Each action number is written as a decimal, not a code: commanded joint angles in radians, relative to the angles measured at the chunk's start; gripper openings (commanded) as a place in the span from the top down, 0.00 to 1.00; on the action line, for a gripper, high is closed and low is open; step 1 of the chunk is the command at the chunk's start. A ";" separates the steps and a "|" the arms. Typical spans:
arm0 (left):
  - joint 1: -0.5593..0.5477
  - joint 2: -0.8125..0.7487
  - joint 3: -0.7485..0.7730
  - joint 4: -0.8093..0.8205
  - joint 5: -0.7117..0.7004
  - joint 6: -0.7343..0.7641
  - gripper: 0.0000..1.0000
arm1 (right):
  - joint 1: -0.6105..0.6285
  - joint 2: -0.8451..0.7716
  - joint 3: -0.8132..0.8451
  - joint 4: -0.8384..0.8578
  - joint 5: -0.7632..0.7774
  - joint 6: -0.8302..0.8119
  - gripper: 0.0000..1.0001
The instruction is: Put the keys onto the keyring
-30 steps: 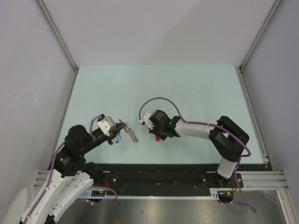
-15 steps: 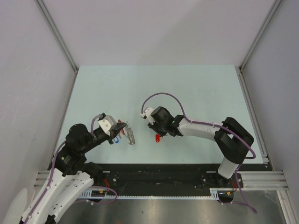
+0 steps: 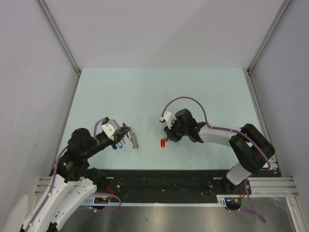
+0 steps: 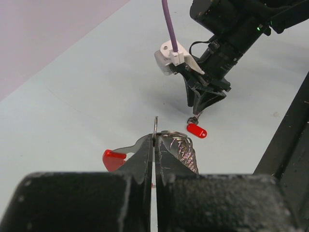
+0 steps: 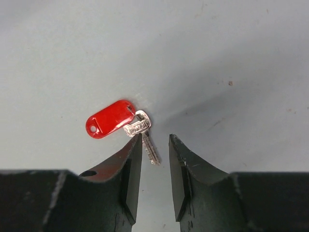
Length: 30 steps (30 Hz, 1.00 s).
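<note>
picking up the red key is the step in hand, as i judge it.

from the top view, the left jaws are shut on the keyring and hold it up above the left part of the table. a blue key shows right below them, though i cannot tell whether it is already threaded. apart from the ring, to its right, the red key lies flat on the table. the right jaws sit just beside it, partly open and holding nothing.

from the left wrist view, the left jaws are pinched tight on the thin metal edge of the keyring. its red band hangs to one side and its grey coiled strip to the other. beyond it the red key lies under the tips of the right jaws.

from the right wrist view, the red key lies on the table, its silver blade running into the gap between the parted tips. nothing is gripped.

next, the right jaws probably need to come down, close on the key and lift it. they would then carry it across to the ring, with the key's hole lined up on the ring's open end.

against a second ago, the right arm has pulled back toward the right and its jaws have gone from shut to partly open. the red key and the left arm have stayed where they were.
</note>
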 commanded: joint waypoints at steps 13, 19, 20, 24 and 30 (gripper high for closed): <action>0.018 0.018 -0.002 0.044 0.040 -0.013 1.00 | -0.095 0.019 -0.063 0.224 -0.361 -0.193 0.65; 0.020 0.029 0.000 0.041 0.045 -0.010 1.00 | -0.095 0.044 -0.063 0.232 -0.397 -0.222 0.64; 0.020 0.030 0.000 0.042 0.045 -0.010 1.00 | -0.095 0.047 -0.063 0.232 -0.397 -0.226 0.63; 0.023 0.033 0.001 0.042 0.048 -0.008 1.00 | -0.096 0.060 -0.061 0.240 -0.411 -0.238 0.63; 0.024 0.041 0.000 0.041 0.052 -0.008 1.00 | -0.101 0.091 -0.057 0.240 -0.449 -0.256 0.63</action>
